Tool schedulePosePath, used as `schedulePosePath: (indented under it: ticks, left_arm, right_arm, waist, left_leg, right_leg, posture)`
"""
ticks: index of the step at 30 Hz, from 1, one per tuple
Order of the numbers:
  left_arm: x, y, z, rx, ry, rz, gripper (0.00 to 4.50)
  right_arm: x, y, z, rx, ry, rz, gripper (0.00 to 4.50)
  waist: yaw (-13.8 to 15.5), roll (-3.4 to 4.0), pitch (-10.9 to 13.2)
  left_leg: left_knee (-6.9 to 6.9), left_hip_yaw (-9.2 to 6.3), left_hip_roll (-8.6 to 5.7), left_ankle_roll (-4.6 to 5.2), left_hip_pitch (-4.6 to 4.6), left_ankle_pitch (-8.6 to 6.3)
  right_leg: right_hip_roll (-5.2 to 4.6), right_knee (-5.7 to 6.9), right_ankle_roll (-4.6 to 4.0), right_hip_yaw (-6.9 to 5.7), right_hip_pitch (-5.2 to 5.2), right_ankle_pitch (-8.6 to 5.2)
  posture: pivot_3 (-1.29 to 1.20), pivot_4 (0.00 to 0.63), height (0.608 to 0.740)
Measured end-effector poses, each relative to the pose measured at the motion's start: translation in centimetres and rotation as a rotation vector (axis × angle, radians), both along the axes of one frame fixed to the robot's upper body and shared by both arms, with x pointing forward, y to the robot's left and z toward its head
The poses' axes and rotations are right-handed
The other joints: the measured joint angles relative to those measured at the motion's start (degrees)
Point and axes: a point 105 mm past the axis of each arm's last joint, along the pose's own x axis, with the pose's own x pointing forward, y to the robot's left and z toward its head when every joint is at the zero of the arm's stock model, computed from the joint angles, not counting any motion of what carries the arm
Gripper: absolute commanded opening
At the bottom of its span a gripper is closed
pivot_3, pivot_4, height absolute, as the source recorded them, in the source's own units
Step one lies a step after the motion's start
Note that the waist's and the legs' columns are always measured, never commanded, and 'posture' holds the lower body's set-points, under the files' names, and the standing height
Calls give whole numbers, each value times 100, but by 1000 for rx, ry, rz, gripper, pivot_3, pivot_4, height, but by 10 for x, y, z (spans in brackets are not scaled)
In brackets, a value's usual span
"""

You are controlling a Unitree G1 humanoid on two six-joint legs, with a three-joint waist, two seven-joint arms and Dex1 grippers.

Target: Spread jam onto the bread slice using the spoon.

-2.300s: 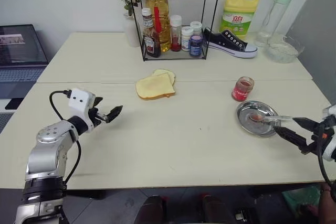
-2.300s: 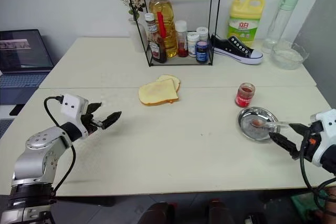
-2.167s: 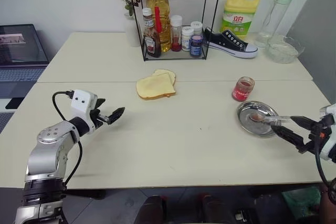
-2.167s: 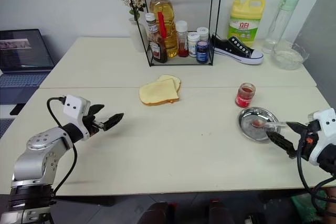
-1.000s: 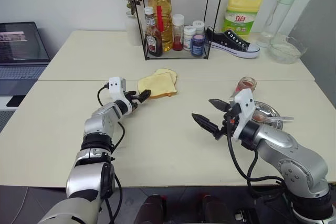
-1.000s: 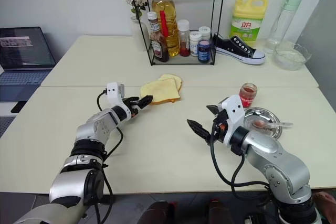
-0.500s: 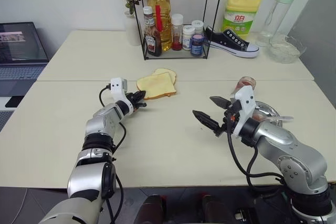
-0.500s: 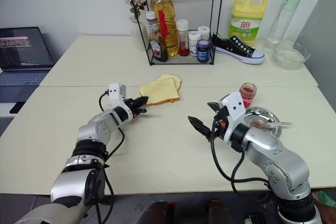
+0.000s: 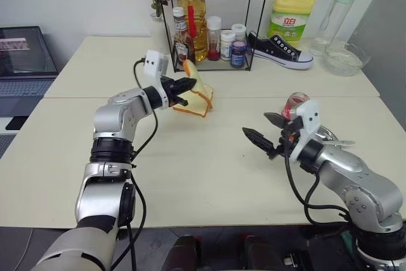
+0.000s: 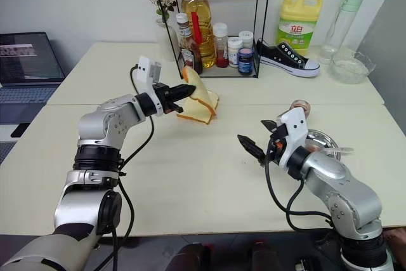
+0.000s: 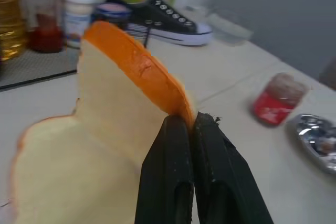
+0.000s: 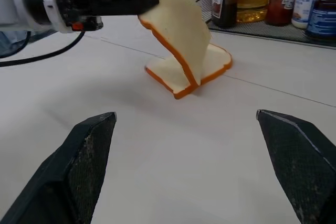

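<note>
Two bread slices lay stacked on the cream table (image 9: pixel 209 176) in front of the wire rack (image 9: pixel 212 23). Left gripper (image 10: pixel 188 91) was pinched tight on the crust edge of the upper bread slice (image 10: pixel 193 87), which was tilted up on end, its lower edge resting on the second slice (image 10: pixel 202 111) still flat on the table. Left wrist view: both black fingers (image 11: pixel 168 177) pressed together on the crust, no gap. Right gripper (image 10: pixel 261 139) hung above the table to the right, well apart from the bread, jaws spread wide, holding nothing; right wrist view showed its two fingertips (image 12: pixel 92 145) far apart with the lifted slice between them in the distance. Jam jar (image 9: pixel 294 102) stood behind the right gripper, partly hidden. Steel dish (image 9: pixel 325 135) beside it, mostly covered by the arm. Spoon (image 9: pixel 339 143) handle stuck out past the dish rim, bowl hidden. Sneaker (image 9: pixel 279 52) and yellow jug (image 9: pixel 290 7) stood at the back.
</note>
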Motion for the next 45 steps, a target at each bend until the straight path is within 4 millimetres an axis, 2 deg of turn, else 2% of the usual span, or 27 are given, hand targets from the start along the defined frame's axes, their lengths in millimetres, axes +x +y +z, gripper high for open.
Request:
schedulePosePath:
  ticks: [5, 7, 9, 11, 14, 15, 20, 28, 31, 39, 41, 43, 44, 45]
  left_arm:
    - [-27, -30, 18, -105, 71, -153, 36]
    - [-44, -37, 8, -145, 126, -186, 36]
    - [-60, -37, -28, -145, 237, -169, 36]
    - [-75, -30, -75, -100, 379, -128, 36]
    - [-96, -15, -123, -32, 491, -61, 36]
    - [-99, -11, -131, -17, 508, -40, 36]
    - [-93, -1, -136, 35, 440, 32, 36]
    - [-82, 0, -138, 48, 400, 84, 36]
    - [-82, -3, -139, 51, 394, 81, 675]
    - [-82, 2, -137, 62, 407, 107, 3078]
    - [-86, 17, -132, 130, 406, 111, 3737]
    - [-86, 46, -121, 241, 360, 147, 4300]
    - [-85, 57, -112, 322, 282, 137, 4464]
    - [-85, 59, -101, 383, 197, 103, 4464]
  right_arm:
    - [-25, -16, -8, -62, 70, 44, 4500]
    - [-32, -24, -9, -60, 94, 35, 4500]
    - [-36, -29, -10, -55, 102, 21, 4500]
    - [-40, -30, -13, -57, 117, 17, 4500]
    - [-43, -28, -13, -53, 121, 20, 4500]
    - [-44, -28, -13, -55, 119, 19, 4500]
    - [-43, -27, -11, -58, 115, 26, 4500]
    - [-40, -26, -9, -63, 105, 33, 4500]
    - [-39, -27, -7, -64, 101, 32, 4500]
    - [-39, -32, -11, -64, 118, 2, 4500]
    - [-40, -44, -14, -53, 127, -69, 4500]
    - [-41, -63, -17, -41, 133, -187, 4500]
    - [-41, -74, -18, -43, 125, -254, 4500]
    - [-41, -83, -17, -39, 113, -308, 4500]
  waist:
    - [-14, 2, 1]
    - [-58, 5, -1]
    - [-124, 11, -5]
    - [-148, 10, -2]
    - [-124, 11, -2]
    - [-106, 9, -1]
    - [48, 8, -1]
    - [36, 8, -1]
    - [36, 8, -1]
    - [34, 6, -1]
    - [29, 4, 1]
    - [1, 7, 2]
    - [-1, 10, 4]
    - [4, 12, 5]
  left_leg:
    - [1, 1, 9, 1, 5, 0]
    - [-2, 6, 10, 1, 24, -1]
    - [-9, 7, 14, 1, 33, -1]
    - [-10, 4, 25, 1, 31, 0]
    - [-8, 3, 25, 1, 31, 0]
    - [-7, 3, 23, 1, 29, 0]
    - [-1, 5, 0, 1, 27, -1]
    - [-4, 4, 3, 1, 26, -1]
    - [-4, 4, 3, 1, 26, -1]
    - [-4, 2, 6, 1, 26, -1]
    - [-7, 0, 10, 1, 25, -1]
    - [-13, 3, 19, 1, 27, -1]
    - [-15, 8, 18, 0, 30, -1]
    - [-14, 9, 18, 0, 29, -1]
  right_leg:
    - [0, 3, 0, 1, 5, 0]
    - [-1, 0, 0, 10, 24, 0]
    - [-1, -1, 0, 15, 28, -1]
    - [10, 3, -1, 13, 21, -1]
    - [8, 3, -2, 12, 24, -1]
    - [7, 3, -2, 10, 25, -1]
    - [-7, -2, -1, 7, 31, 0]
    - [-8, -2, -1, 7, 28, 0]
    - [-8, -2, 0, 6, 29, 0]
    - [-7, -1, 0, 4, 29, 0]
    - [-4, -1, -1, 2, 27, 0]
    - [4, -1, -2, 7, 23, -1]
    - [4, 0, -3, 9, 22, -2]
    - [4, -1, -4, 10, 23, -2]
  posture:
    - [0, 150, 740]
    - [0, 150, 740]
    - [0, 150, 740]
    - [0, 150, 740]
    - [0, 150, 740]
    - [0, 150, 740]
    - [0, 150, 740]
    - [0, 150, 740]
    - [0, 150, 740]
    - [0, 150, 740]
    - [0, 150, 740]
    - [0, 150, 740]
    - [0, 150, 740]
    - [0, 150, 740]
